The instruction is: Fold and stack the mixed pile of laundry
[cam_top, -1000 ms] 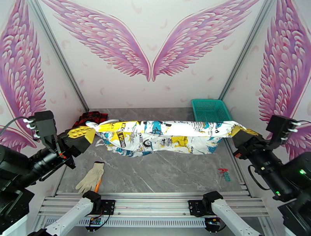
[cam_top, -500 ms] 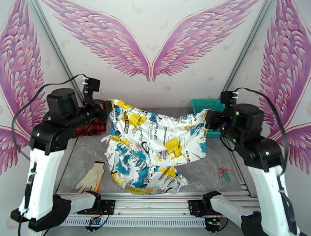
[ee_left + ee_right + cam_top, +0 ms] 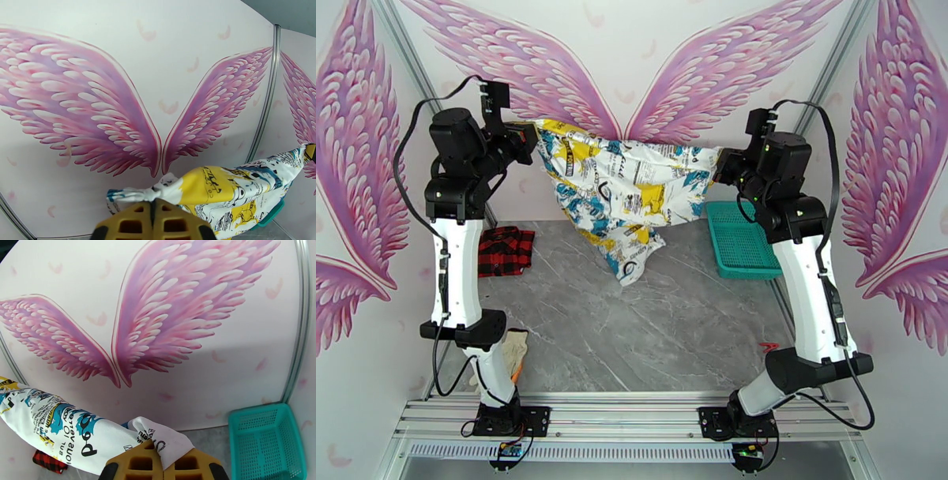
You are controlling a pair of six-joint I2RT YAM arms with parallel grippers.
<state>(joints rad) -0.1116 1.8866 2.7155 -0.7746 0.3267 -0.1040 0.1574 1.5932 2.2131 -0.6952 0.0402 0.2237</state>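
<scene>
White printed garment (image 3: 624,189) hangs in air above desk (image 3: 671,339), stretched between both raised arms, lower part drooping to a point near centre; cannot tell if tip touches desk. My left fingers (image 3: 526,144) clamped on one top corner, right fingers (image 3: 724,169) clamped on other; both wrist views show cloth pinched tight. Red-and-black check shirt (image 3: 504,249) lies crumpled on desk, far left. Teal basket (image 3: 742,241) far right. Beige glove (image 3: 517,347) beside left arm base.

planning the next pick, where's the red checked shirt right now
In the top view, the red checked shirt lies on the table at far left, beside the left arm, opposite the teal basket.
</scene>
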